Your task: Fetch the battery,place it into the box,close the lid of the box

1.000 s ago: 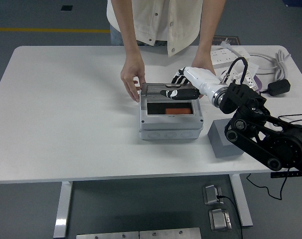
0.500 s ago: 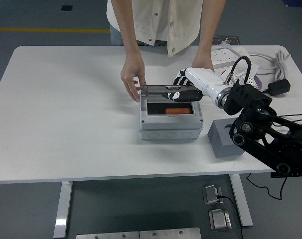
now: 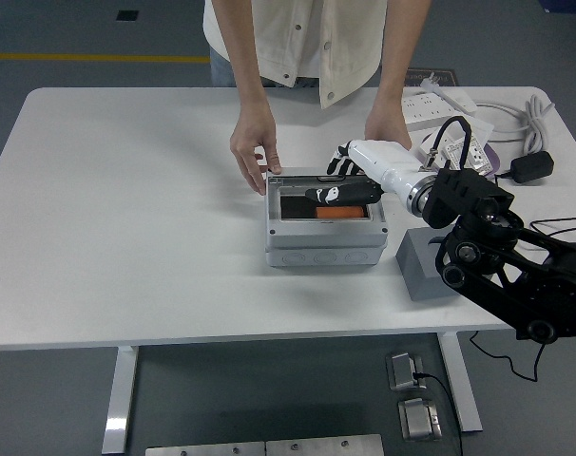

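White table [image 3: 126,247], orange battery [image 3: 337,213] in box [image 3: 326,245], just beneath right hand [image 3: 343,188]

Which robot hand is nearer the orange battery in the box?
Right. The right hand reaches over the grey box, its fingers just above the orange battery. The left hand is out of view.

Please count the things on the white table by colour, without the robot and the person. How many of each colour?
Grey: 2, the grey plastic box and the dark grey block
Orange: 1, the orange battery in the box
White: at least 2, the white power strip and the white socket piece beside it
Black: 1, the black adapter
Total: at least 6
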